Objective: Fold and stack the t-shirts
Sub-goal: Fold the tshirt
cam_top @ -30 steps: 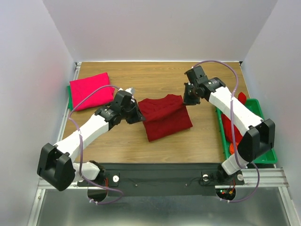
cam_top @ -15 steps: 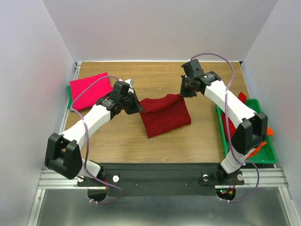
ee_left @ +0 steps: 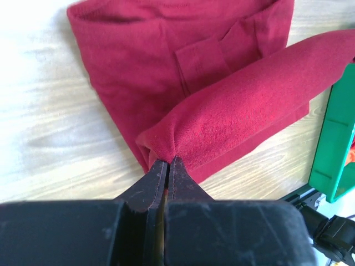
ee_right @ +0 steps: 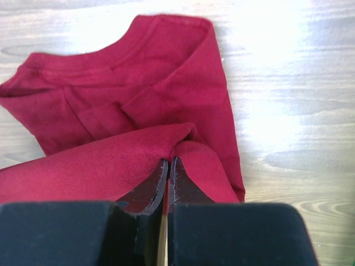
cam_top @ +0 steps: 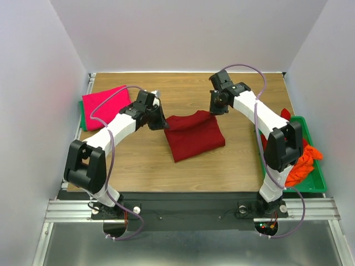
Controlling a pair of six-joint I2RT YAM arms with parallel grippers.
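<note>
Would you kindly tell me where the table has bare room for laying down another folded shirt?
Bare wood lies between the dark red shirt and the near edge, and between that shirt and the green tray. The far strip behind it is also free. Crowded: the far left corner, holding the pink shirt, and the tray, heaped with clothes.

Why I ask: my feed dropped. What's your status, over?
Left gripper shut on dark red shirt, one end of its lifted edge. Right gripper shut on the other end. Nothing blocking the fold.
</note>
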